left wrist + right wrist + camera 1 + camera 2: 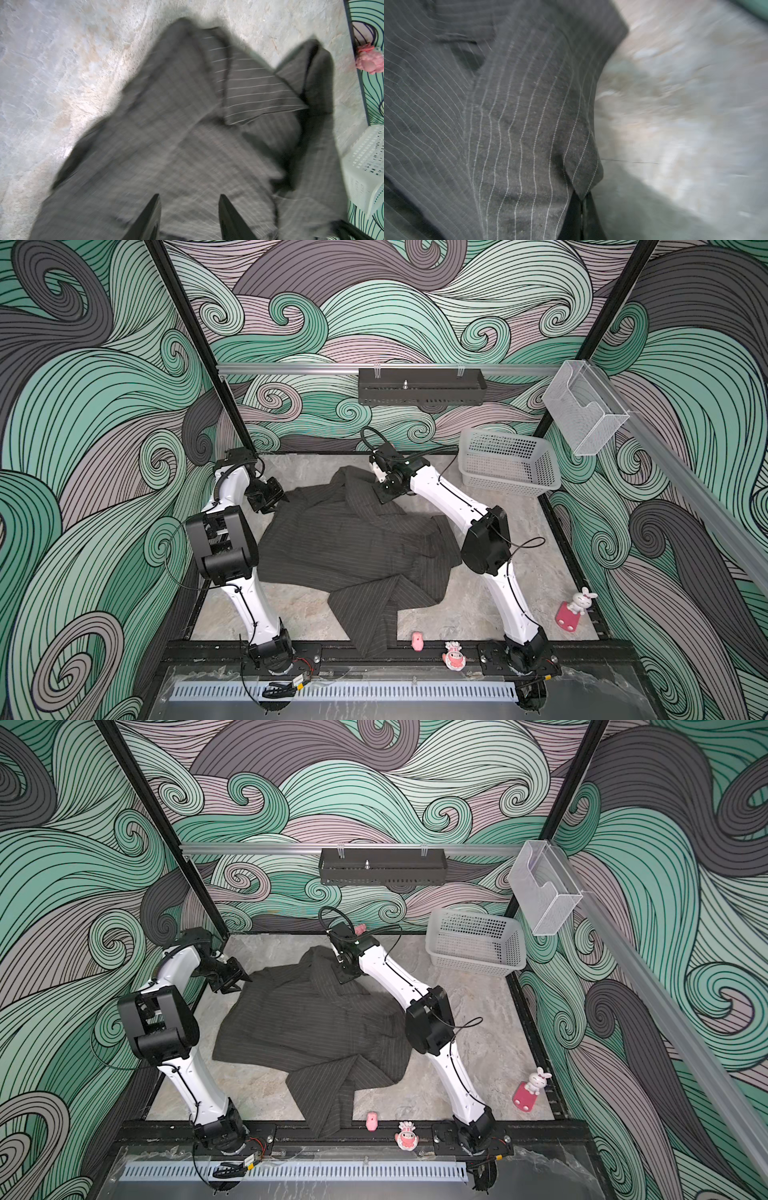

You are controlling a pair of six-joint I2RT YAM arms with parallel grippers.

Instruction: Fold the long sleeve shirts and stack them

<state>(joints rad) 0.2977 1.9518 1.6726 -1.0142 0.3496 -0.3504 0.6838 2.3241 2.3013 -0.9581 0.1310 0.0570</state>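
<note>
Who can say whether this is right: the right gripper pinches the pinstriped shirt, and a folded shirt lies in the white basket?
Not quite. The white basket holds no shirt: both top views show it empty. The right gripper does pinch the pinstriped shirt, which lies unfolded on the table.

The left arm (245, 605) rises from its base at the near edge, folds at a high elbow and turns its wrist inward and downward. The left gripper (279, 498) points toward the middle, its two dark fingers (148, 218) standing clearly apart (the wrist view of them is blurred). The right arm (513, 597) leans in from its own near-edge base, bends at the elbow and stretches its white forearm toward the far middle, where the right gripper (581, 205) is pressed together, pinching a corner of the long sleeve shirt (529, 124).
</note>
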